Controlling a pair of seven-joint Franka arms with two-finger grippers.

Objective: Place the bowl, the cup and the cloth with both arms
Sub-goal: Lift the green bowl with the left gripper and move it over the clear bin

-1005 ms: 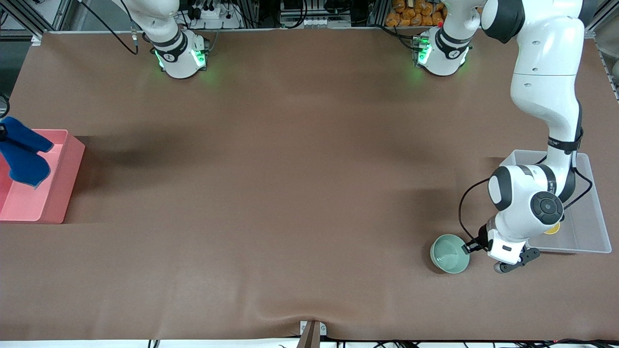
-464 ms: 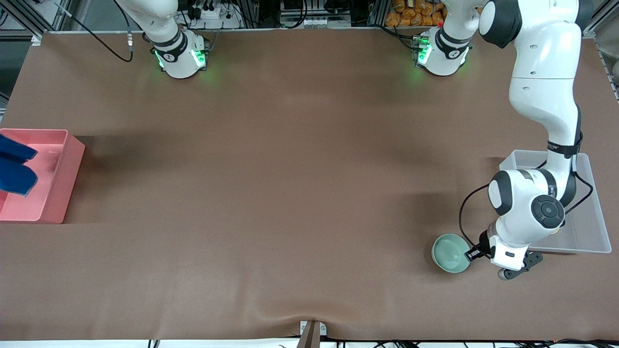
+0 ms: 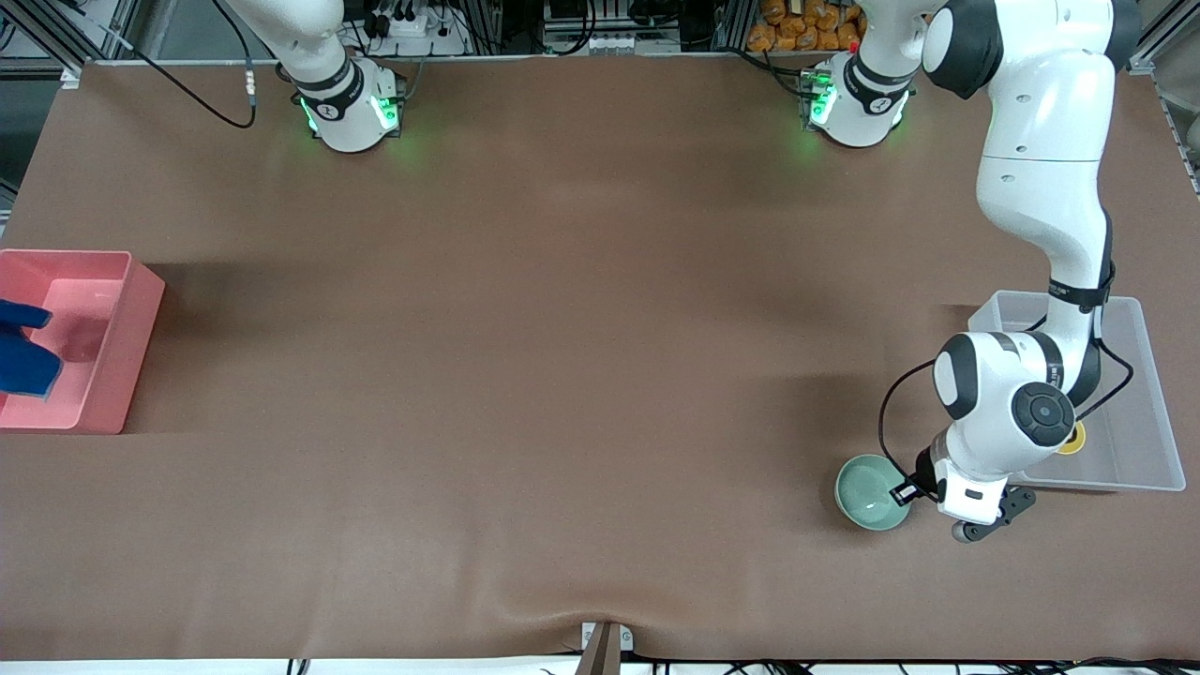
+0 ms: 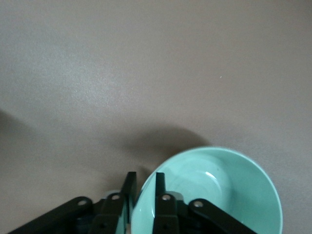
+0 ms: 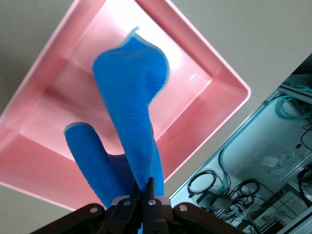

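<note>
The pale mint-green bowl [image 3: 872, 492] [image 4: 214, 195] sits on the brown table near the front camera, toward the left arm's end. My left gripper [image 3: 907, 489] [image 4: 144, 176] is down at its rim, one finger inside and one outside, closing on the bowl's wall. The yellow cup [image 3: 1072, 437] stands in the clear tray [image 3: 1139, 403], mostly hidden by the left arm. The blue cloth [image 3: 23, 361] [image 5: 131, 112] hangs from my right gripper [image 5: 145, 183], which is shut on it over the pink bin [image 3: 131, 309] [image 5: 219, 78]. In the front view that gripper is out of frame.
The clear tray lies beside the bowl, toward the left arm's end of the table. The pink bin stands at the right arm's end, at the table's edge. Cables and a metal frame show past that edge in the right wrist view.
The left gripper's fingers have closed partway around the bowl's rim. The right gripper has carried the cloth farther toward the right arm's end over the pink bin.
</note>
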